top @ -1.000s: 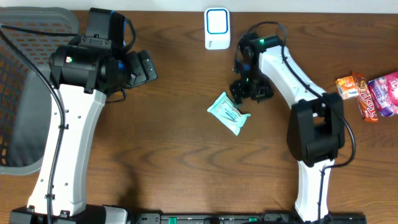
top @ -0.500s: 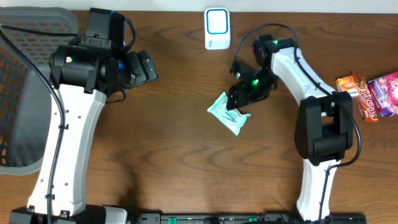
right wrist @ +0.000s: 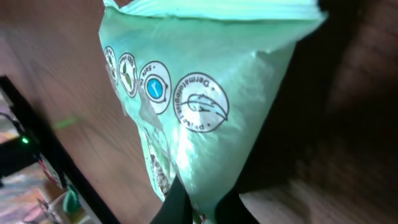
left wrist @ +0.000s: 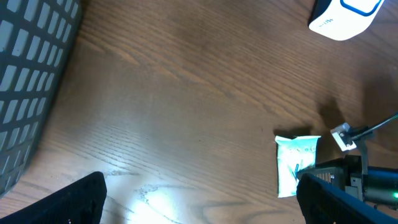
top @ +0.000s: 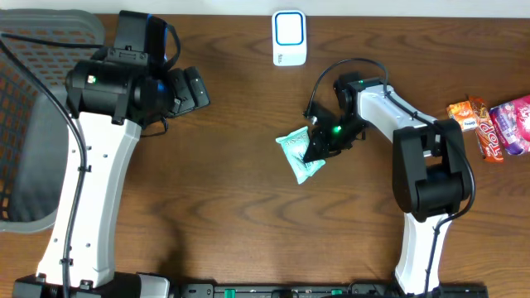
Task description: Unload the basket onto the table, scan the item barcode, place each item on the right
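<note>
Brown wooden table [top: 232, 215] fills the overhead view. A grey mesh basket [top: 25, 165] sits at its far left edge, partly under my left arm. My left pincer [top: 197, 87] hangs above the upper left part of the table with its fingers spread wide and nothing between them; in the left wrist view the basket, the scanner and the green packet show around the bare wood. My right arm reaches in from the right, and my right pincer [top: 319, 147] is clamped shut on the right edge of the green packet [top: 296, 153]. The packet is near the middle of the table, a little right of centre, in front of the white scanner [top: 289, 37] and well apart from it. I cannot tell whether the packet is resting on the wood or raised off it. The right wrist view shows its crinkled face [right wrist: 205, 93] with a row of small round printed marks [right wrist: 200, 102]. A few bright snack packs [top: 493, 124] lie at the right edge.
</note>
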Controlling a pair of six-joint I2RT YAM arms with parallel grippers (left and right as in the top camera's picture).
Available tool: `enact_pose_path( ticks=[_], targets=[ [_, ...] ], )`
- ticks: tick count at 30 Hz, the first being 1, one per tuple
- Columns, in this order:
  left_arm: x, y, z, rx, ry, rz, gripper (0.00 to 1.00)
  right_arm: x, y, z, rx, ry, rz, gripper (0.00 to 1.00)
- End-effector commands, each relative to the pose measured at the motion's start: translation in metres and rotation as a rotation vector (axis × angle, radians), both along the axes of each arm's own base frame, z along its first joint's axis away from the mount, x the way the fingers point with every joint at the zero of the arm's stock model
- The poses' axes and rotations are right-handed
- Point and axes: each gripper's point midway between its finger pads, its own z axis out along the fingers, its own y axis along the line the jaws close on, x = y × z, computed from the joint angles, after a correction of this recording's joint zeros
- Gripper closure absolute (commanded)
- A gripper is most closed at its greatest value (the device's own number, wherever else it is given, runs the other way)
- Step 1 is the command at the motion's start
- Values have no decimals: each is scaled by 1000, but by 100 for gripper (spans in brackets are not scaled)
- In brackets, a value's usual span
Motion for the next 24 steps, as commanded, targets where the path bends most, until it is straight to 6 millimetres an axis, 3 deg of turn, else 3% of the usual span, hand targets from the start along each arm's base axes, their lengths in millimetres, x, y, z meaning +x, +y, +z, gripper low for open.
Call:
enact_pose_path(
  ticks=[1,4,6,9,12,18,21,24],
  targets=[
    [2,4,-2,18,3,5,2,-7,9,-9,-7,69,-63,99],
    [2,4,-2,18,3,5,2,8,32,6,128,78,-139,99],
    [2,4,-2,18,3,5,2,25,49,26,261,69,-181,99],
    [2,4,-2,18,3,5,2,64,67,67,455,12,-230,99],
    [2,4,-2,18,3,5,2,114,72,99,518,-82,-324,99],
    [2,4,-2,18,3,5,2,222,56,148,528,-416,-652,99],
    [2,4,-2,18,3,5,2,253,38,158,500,-510,-829,99],
    [2,4,-2,18,3,5,2,270,21,154,441,-549,-973,99]
  ],
)
